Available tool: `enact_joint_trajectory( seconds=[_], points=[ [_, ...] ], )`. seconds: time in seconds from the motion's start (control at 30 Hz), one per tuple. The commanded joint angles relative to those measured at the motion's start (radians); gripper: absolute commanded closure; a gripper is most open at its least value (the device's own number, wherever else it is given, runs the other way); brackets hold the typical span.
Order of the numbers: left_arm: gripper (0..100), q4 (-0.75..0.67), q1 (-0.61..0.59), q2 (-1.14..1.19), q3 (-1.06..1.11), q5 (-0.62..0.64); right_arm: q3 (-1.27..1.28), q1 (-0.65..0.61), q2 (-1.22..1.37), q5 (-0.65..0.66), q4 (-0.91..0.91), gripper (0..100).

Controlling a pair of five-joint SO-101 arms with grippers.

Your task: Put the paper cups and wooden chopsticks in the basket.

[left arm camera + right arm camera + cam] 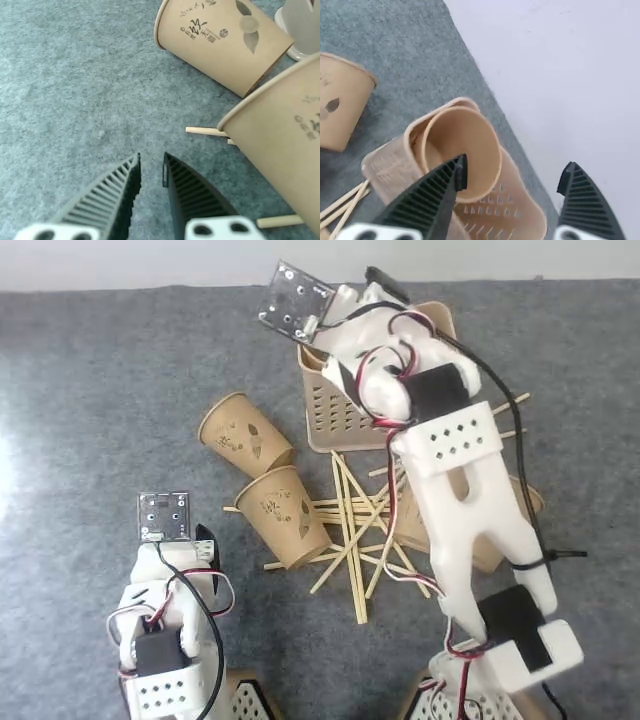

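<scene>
A tan slotted basket (pixel 335 422) stands at the far middle of the grey mat. My right gripper (pixel 515 175) hovers open over it, and a paper cup (pixel 470 135) leans inside the basket (pixel 385 162), clear of both fingers. Two more paper cups (pixel 243 435) (pixel 283 515) lie on their sides left of a heap of wooden chopsticks (pixel 355 530). Another tan cup (pixel 528 502) lies partly hidden under the right arm. My left gripper (pixel 151 161) is low over the mat, partly open with nothing in it, a short way from the nearer cup (pixel 285 150) and a chopstick (pixel 205 131).
The mat's far edge meets a white surface (pixel 120 265) just behind the basket. The left part of the mat (pixel 80 420) is bare. The right arm (pixel 465 510) stretches over the chopstick heap. White perforated arm bases (pixel 245 702) stand at the near edge.
</scene>
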Motion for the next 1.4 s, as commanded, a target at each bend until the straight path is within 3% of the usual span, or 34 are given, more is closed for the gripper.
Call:
enact_joint_trajectory(
  seconds=[0.0,0.2,0.37,0.53,0.67,0.93,1.07,1.37],
  points=[
    [93,0.006,-0.002,-0.015,-0.004,-0.011,-0.055,0.002,-0.114,0.009,0.176,70.5],
    [93,0.008,-0.003,-0.015,-0.004,-0.011,-0.052,0.110,-0.259,0.005,0.394,82.4],
    [93,0.009,-0.005,-0.015,-0.004,-0.011,-0.051,0.340,-0.274,0.009,0.550,87.6],
    [93,0.009,-0.005,-0.015,-0.004,-0.011,0.094,0.615,-0.260,0.029,0.461,83.1],
    [93,0.006,-0.005,-0.015,-0.004,-0.011,0.255,0.751,-0.180,0.207,0.355,80.5],
    [93,0.005,-0.005,-0.015,-0.004,-0.011,0.328,0.766,-0.022,0.400,0.311,80.8],
    [93,0.002,-0.005,-0.015,-0.004,-0.011,0.331,0.763,0.054,0.420,0.282,80.8],
    [93,-0.011,-0.003,-0.015,-0.004,-0.011,0.331,0.697,-0.021,0.419,0.458,80.8]
  ],
)
